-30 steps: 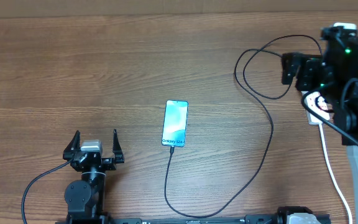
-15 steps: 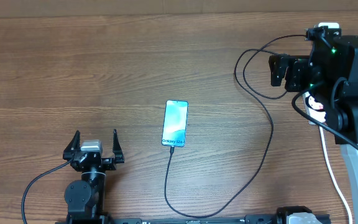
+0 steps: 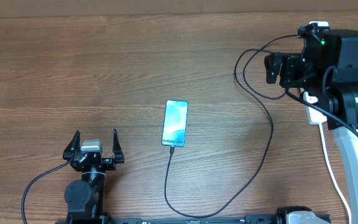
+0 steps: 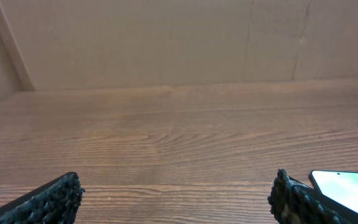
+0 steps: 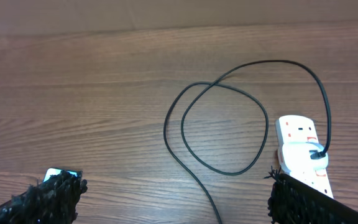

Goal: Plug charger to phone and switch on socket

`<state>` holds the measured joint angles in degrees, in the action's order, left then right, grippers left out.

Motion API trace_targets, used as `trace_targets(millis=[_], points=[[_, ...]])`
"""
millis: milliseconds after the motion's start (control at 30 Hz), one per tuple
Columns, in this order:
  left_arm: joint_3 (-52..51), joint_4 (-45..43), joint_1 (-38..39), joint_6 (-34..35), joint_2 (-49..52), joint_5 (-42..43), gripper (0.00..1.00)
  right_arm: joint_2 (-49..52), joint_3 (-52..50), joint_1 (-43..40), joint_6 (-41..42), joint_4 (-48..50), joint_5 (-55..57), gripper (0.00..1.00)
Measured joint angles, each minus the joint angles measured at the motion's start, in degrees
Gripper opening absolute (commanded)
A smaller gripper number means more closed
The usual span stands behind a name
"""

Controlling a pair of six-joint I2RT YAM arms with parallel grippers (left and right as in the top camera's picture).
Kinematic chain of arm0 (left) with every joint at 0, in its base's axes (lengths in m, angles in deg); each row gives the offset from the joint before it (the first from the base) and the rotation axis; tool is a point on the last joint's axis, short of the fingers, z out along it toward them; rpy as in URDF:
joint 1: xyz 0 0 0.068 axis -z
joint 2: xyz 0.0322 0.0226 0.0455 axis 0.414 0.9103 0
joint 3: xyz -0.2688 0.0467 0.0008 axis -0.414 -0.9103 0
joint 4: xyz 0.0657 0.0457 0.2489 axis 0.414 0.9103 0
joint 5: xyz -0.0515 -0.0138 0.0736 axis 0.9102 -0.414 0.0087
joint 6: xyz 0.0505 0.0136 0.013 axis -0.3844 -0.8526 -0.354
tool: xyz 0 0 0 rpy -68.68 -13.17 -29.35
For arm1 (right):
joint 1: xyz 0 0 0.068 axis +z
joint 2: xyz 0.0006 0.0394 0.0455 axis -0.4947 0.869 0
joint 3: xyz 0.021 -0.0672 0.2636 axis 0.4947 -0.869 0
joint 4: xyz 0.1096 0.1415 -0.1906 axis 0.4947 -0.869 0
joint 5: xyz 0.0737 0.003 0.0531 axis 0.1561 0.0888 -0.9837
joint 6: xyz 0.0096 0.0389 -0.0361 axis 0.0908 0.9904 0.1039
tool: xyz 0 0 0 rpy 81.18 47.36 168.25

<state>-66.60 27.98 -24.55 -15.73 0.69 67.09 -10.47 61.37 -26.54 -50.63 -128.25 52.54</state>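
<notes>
The phone (image 3: 174, 123) lies flat at the table's middle, screen lit light blue. The charger's black cable (image 3: 271, 134) meets the phone's near edge, loops along the front, then curls back to the socket (image 3: 316, 114), a white power strip at the right, partly under my right arm. In the right wrist view the black plug (image 5: 316, 153) sits in the socket (image 5: 298, 143) and the cable (image 5: 216, 124) loops on the wood. My right gripper (image 3: 277, 68) (image 5: 176, 194) is open and empty, left of the socket. My left gripper (image 3: 95, 144) (image 4: 173, 200) is open and empty, left of the phone (image 4: 347, 186).
The socket's thick white cord (image 3: 332, 177) runs toward the front right edge. A beige wall (image 4: 166, 43) stands behind the table's far edge. Bare wood lies across the left half of the table (image 3: 73, 74).
My right arm has moved left, off the socket, with its gripper still open. The left arm, phone and cable have not moved.
</notes>
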Motion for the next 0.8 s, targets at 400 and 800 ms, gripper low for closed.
trace_targets(millis=[400,800], points=[[0.00,0.00,0.00,0.00,0.00,0.00,1.00,1.27,0.00,1.38,0.04,0.00,-0.02,1.00],[0.00,0.00,0.00,0.00,0.00,0.00,1.00,1.27,0.00,2.62,0.04,-0.02,0.00,1.00]])
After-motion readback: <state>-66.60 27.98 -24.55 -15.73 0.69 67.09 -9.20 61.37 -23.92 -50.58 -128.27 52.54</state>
